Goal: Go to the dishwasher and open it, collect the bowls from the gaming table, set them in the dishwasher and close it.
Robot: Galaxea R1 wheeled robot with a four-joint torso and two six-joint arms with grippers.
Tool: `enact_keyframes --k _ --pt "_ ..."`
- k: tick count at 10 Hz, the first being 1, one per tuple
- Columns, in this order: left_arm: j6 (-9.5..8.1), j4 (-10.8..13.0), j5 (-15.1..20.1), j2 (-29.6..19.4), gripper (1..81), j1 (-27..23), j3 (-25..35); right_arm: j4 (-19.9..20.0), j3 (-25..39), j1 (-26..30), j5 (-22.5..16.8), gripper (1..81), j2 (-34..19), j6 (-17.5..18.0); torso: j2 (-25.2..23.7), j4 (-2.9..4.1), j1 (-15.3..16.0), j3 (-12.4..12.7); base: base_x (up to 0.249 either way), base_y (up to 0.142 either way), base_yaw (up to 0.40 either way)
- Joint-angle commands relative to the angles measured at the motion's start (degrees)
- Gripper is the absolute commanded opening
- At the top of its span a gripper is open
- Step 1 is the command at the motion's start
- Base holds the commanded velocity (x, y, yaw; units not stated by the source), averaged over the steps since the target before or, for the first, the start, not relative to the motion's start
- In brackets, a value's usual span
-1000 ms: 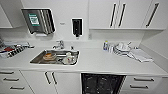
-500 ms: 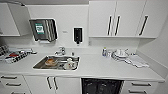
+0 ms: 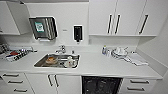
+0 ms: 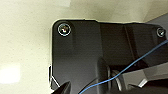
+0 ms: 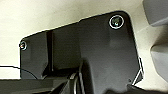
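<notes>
Kitchenette wall, seen head-on from the head camera. White countertop (image 3: 100,65) runs the full width. Steel sink (image 3: 40,63) set into it, dishes inside, one orange-brown item among them; too blurred to name. Tap (image 3: 60,49) behind the sink. Paper towel dispenser (image 3: 43,27) and black soap dispenser (image 3: 77,33) on the wall above. White dishes (image 3: 119,52) stacked at the far right of the countertop.

Dishwasher (image 3: 100,85) sits under the countertop, right of the sink cupboards; its bay reads as a dark opening with racks faintly visible.

Claw state, left and right: cannot tell, and with no claw to sight from I cannot place the dishwasher against either.
</notes>
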Motion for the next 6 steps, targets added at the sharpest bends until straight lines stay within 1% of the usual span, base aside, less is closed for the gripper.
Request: enact_keyframes --k 1,3,6 --pt "0.42 0.9 2.73 -7.77 81.1 -0.44 11.79 -0.84 0.23 2.02 5.21 81.1 -3.12 -0.17 5.53 0.0 -3.56 0.0 0.0 0.0 0.0" --pt "0.42 0.9 2.64 -8.48 81.1 -0.26 12.68 -2.51 0.5 2.02 5.3 81.1 -3.21 -0.26 9.49 0.0 -6.12 0.0 0.0 0.0 0.0" --pt "0.42 0.9 2.56 -8.56 81.1 -0.09 12.68 -2.42 0.5 2.02 5.29 81.1 -3.12 -0.09 15.37 0.0 -9.94 0.0 0.0 0.0 0.0"
